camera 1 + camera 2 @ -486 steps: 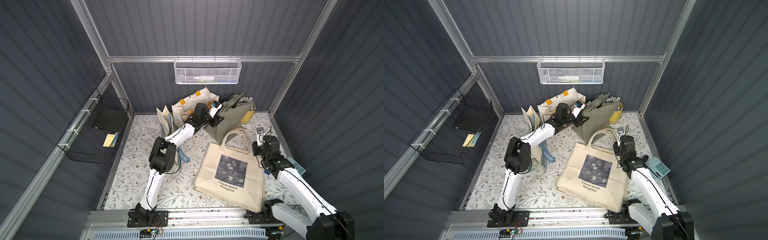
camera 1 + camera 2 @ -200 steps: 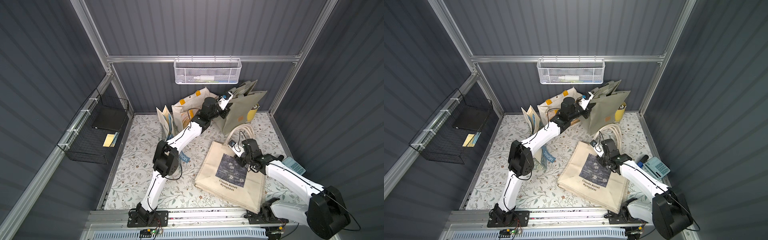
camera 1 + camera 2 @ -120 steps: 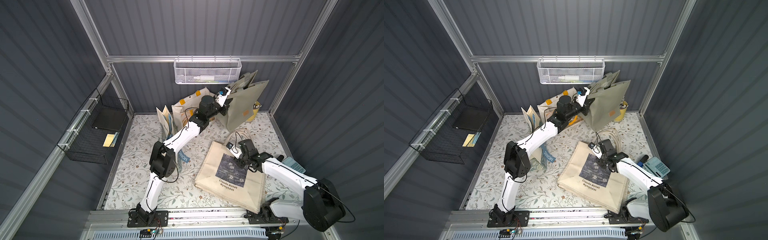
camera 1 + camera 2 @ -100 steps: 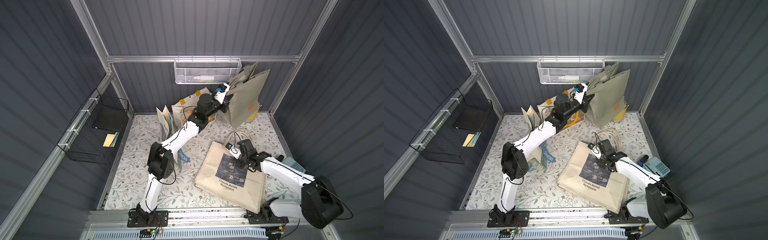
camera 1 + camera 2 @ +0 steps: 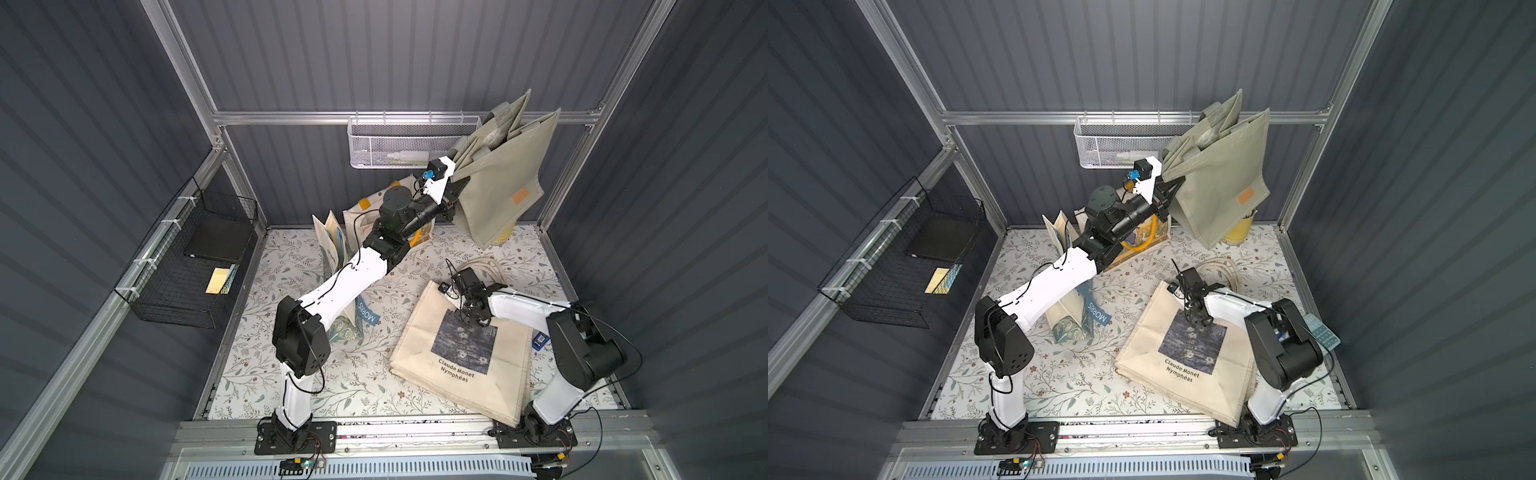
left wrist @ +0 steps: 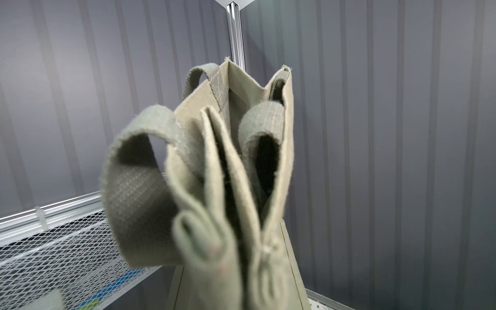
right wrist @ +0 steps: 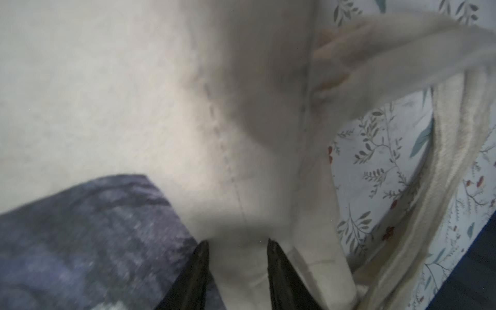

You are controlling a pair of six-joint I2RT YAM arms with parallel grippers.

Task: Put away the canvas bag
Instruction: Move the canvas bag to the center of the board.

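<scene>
My left gripper [image 5: 454,194] was pressed together on the bunched top edge of the olive canvas bag [image 5: 500,187], holding it clear of the floor by the back right corner post, just beside the white mesh basket [image 5: 361,137]. In the left wrist view the bag [image 6: 230,174] showed coarse woven cloth, a boxy mouth gaping open, and ribbed webbing handles curled in loops. Its inside looked dark; I could not tell whether anything lay in it. An orange patch sat on its flat side.

The mesh basket held a pale bottle [image 5: 407,157] lying on its side. The black wire basket [image 5: 166,291] on the side wall held a flat black slab and a yellow card [image 5: 216,280].

My right gripper [image 7: 237,241] had its jaws partly spread, tips down on the cream Monet tote [image 5: 490,374], which lay flat on the floral mat [image 5: 270,374]. Its rope-like handles [image 5: 1221,266] trailed toward the back wall.
</scene>
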